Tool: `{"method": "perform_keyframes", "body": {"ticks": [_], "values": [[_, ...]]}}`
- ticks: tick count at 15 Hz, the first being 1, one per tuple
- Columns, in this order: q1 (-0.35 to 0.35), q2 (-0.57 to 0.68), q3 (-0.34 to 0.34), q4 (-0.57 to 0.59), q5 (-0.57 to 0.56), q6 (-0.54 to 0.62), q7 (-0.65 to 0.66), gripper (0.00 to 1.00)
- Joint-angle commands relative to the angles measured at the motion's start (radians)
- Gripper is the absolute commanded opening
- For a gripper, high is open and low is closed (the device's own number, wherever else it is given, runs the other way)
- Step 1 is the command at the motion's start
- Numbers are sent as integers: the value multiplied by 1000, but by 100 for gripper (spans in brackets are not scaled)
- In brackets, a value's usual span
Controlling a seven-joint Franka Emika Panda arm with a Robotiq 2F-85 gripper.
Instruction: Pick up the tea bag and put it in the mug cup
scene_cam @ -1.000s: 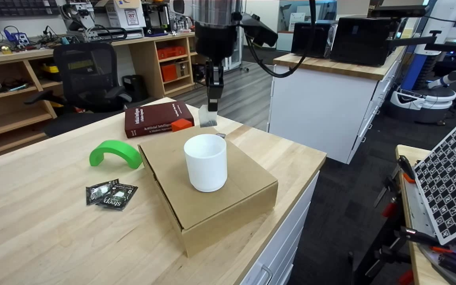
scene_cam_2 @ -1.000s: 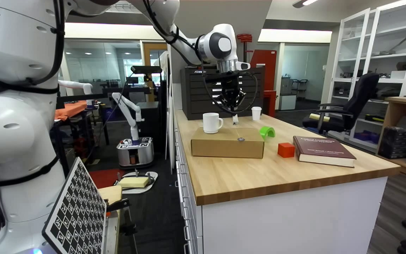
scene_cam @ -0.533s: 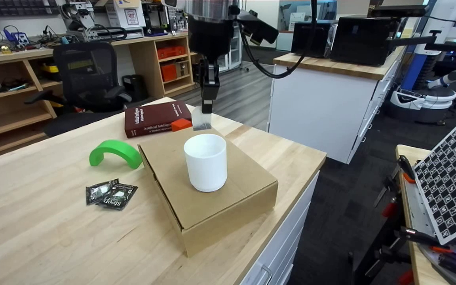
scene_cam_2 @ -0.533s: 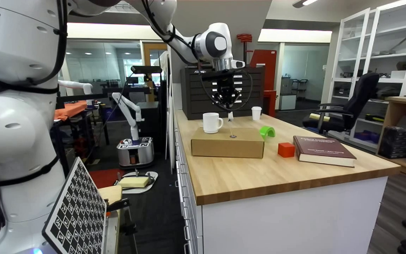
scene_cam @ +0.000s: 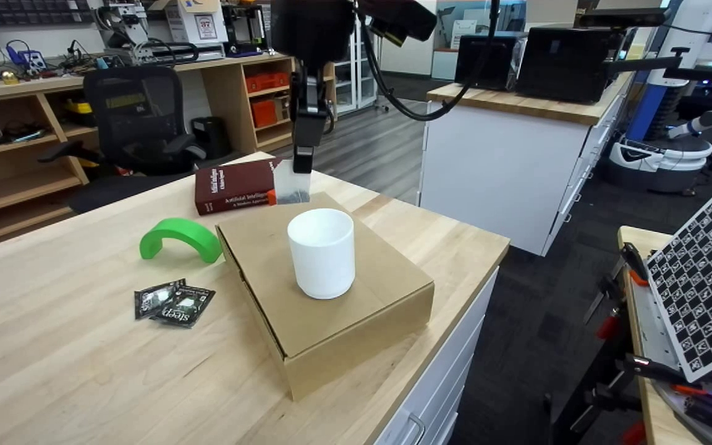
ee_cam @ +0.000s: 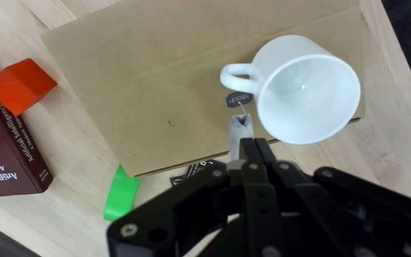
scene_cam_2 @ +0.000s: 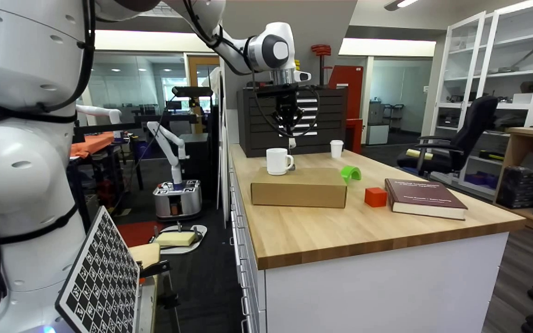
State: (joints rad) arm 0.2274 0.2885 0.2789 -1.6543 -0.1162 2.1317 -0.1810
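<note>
The white mug cup (scene_cam: 322, 262) stands upright on a cardboard box (scene_cam_2: 299, 193). In the wrist view the mug (ee_cam: 309, 96) shows its open top and its handle, which points left. My gripper (scene_cam: 303, 165) is shut on the pale tea bag (scene_cam: 287, 187) and holds it above the box. In the wrist view the tea bag (ee_cam: 240, 130) hangs just left of the fingertips (ee_cam: 258, 141), beside the mug and outside its rim. Its string runs to a dark tag (ee_cam: 238, 99) below the mug's handle. In an exterior view the gripper (scene_cam_2: 291, 132) is above and right of the mug (scene_cam_2: 277, 162).
A red block (scene_cam_2: 375, 197) and a thick maroon book (scene_cam_2: 426, 198) lie beside the box. A green arch (scene_cam: 180, 237) and black tea packets (scene_cam: 173, 304) lie on the table. A white paper cup (scene_cam_2: 336, 148) and a dark tool chest (scene_cam_2: 331, 111) stand farther back.
My gripper has moved left in both exterior views with the tea bag in it. In an exterior view it has also risen and come closer to the mug. The mug has not moved.
</note>
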Motion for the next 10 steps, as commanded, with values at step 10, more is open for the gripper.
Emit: {"method": "perform_keyframes", "body": {"ticks": [10], "values": [[14,-39,-3,2,118,-193,-6,28]]}}
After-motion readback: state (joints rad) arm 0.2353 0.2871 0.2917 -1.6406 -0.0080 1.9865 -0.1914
